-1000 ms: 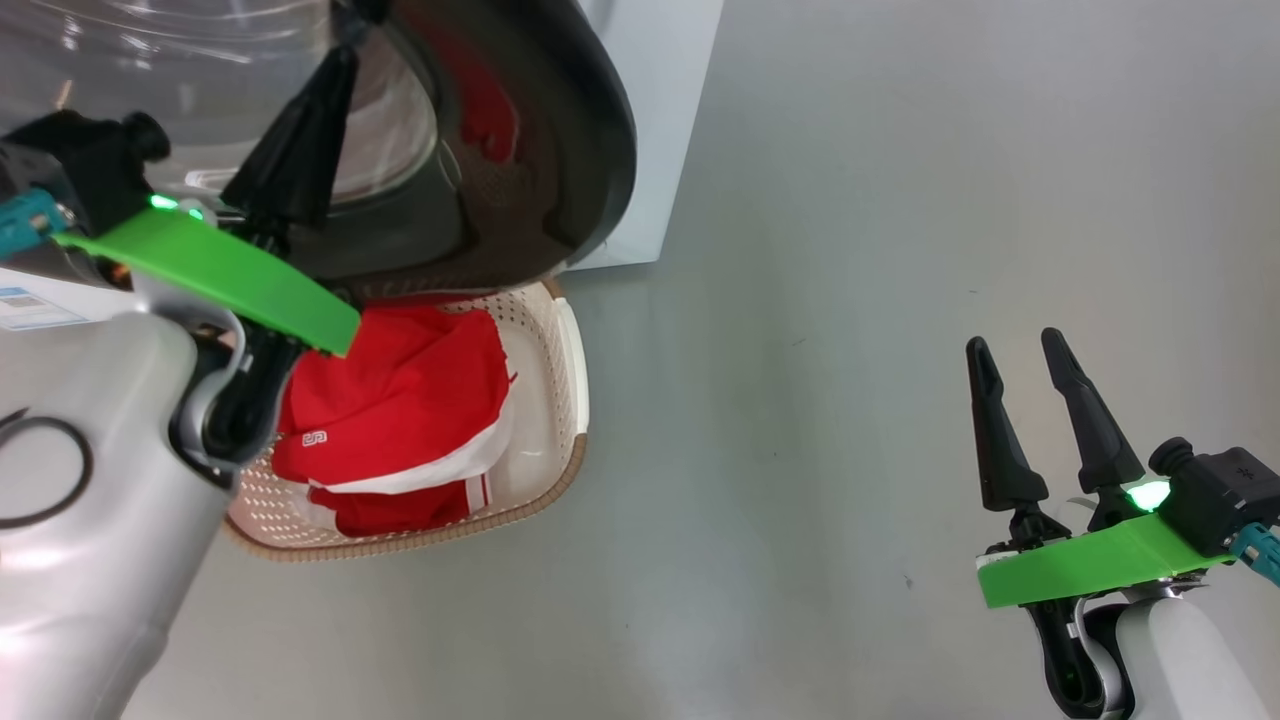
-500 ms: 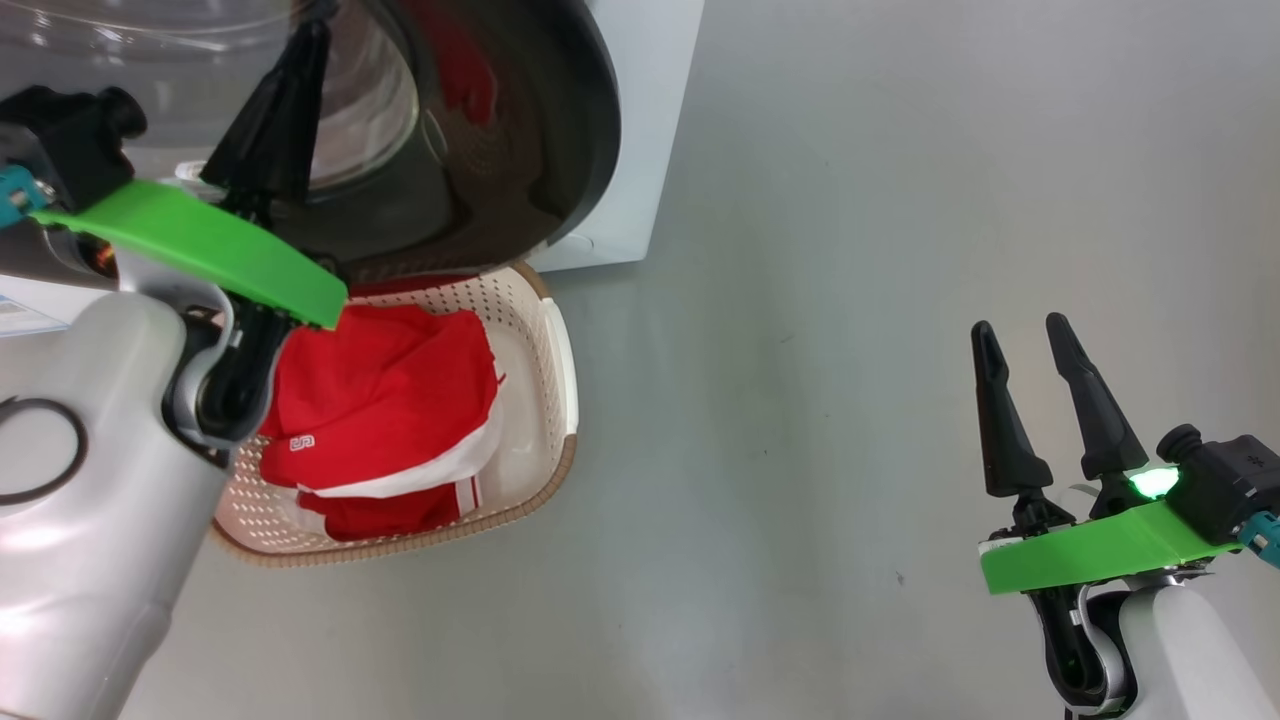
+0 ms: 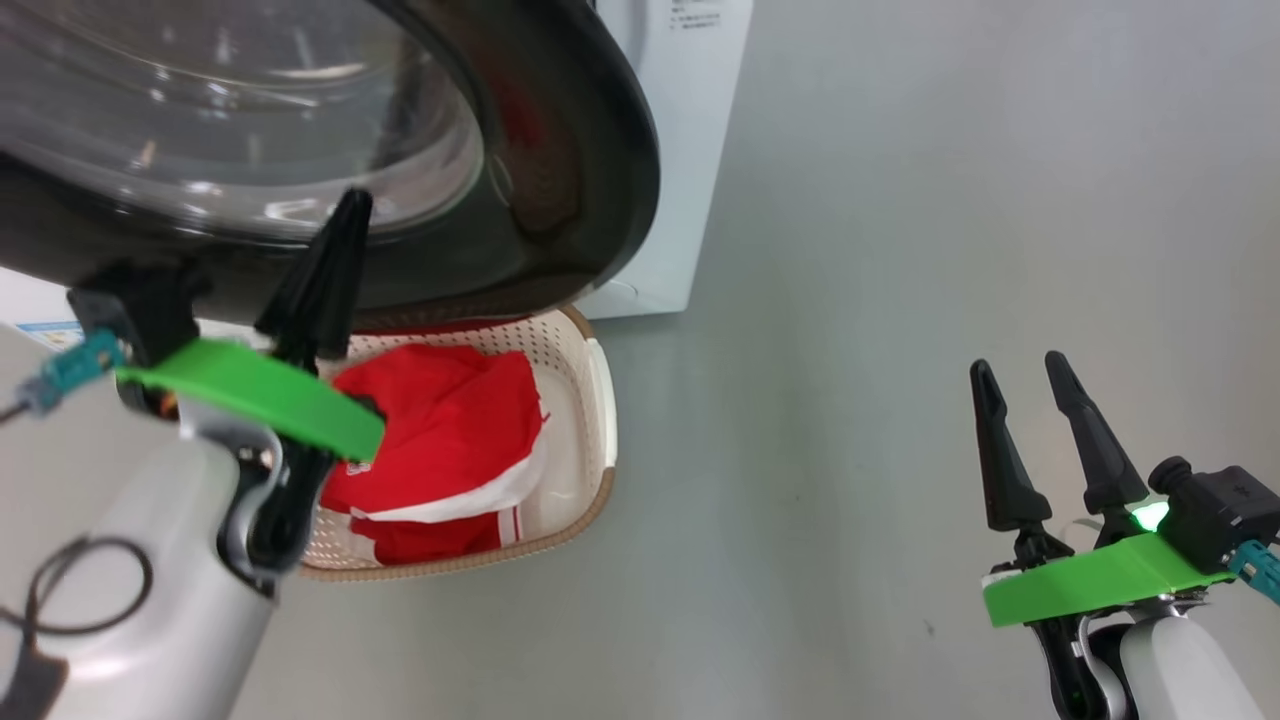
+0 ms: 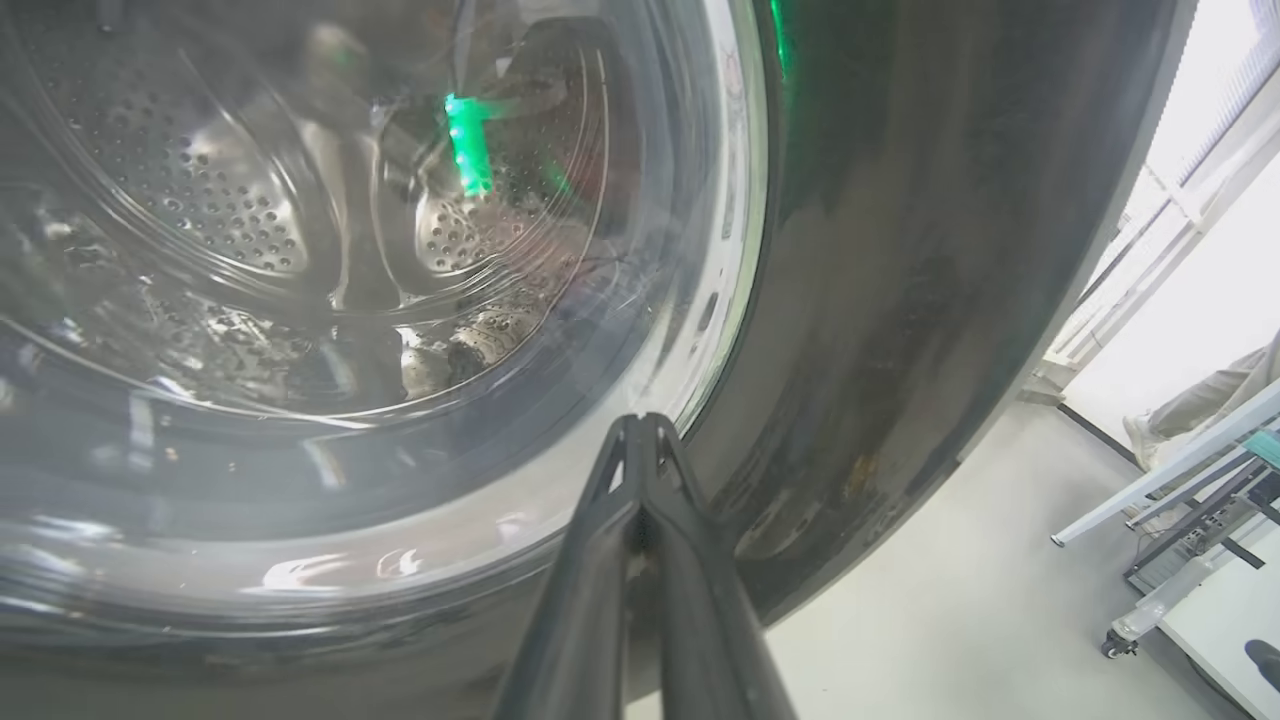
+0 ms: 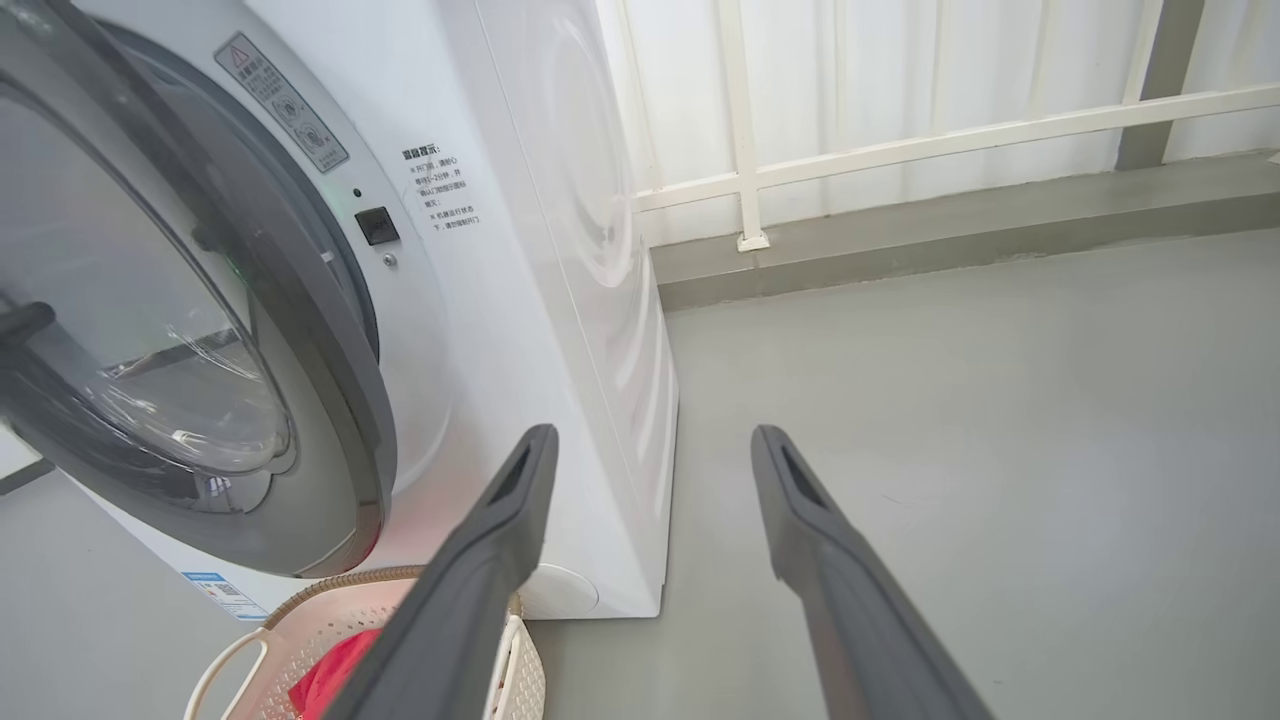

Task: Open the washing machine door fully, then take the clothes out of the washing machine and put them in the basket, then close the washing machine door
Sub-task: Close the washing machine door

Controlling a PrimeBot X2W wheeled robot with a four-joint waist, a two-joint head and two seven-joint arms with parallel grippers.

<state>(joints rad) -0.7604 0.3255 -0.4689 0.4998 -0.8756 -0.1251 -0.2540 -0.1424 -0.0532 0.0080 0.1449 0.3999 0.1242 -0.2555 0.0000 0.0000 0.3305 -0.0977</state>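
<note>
The washing machine door, with its black rim and bulging glass, stands partly swung out from the white washing machine. My left gripper is shut, tips in front of the lower edge of the glass. In the left wrist view its joined fingertips are in front of where the glass meets the door rim, and the steel drum shows through the glass. Below the door, the red clothes lie in the basket. My right gripper hangs open and empty over the floor at the lower right. The right wrist view, past the right gripper, shows the door ajar on the washing machine and the basket with the clothes.
Grey floor spreads to the right of the machine and basket. A white railing and a low ledge run behind the machine. A person's leg and a wheeled table frame stand off to the side.
The head camera has shifted, so the door takes up more of that view. My shut left gripper has drawn back from the door glass. The right gripper has stayed open.
</note>
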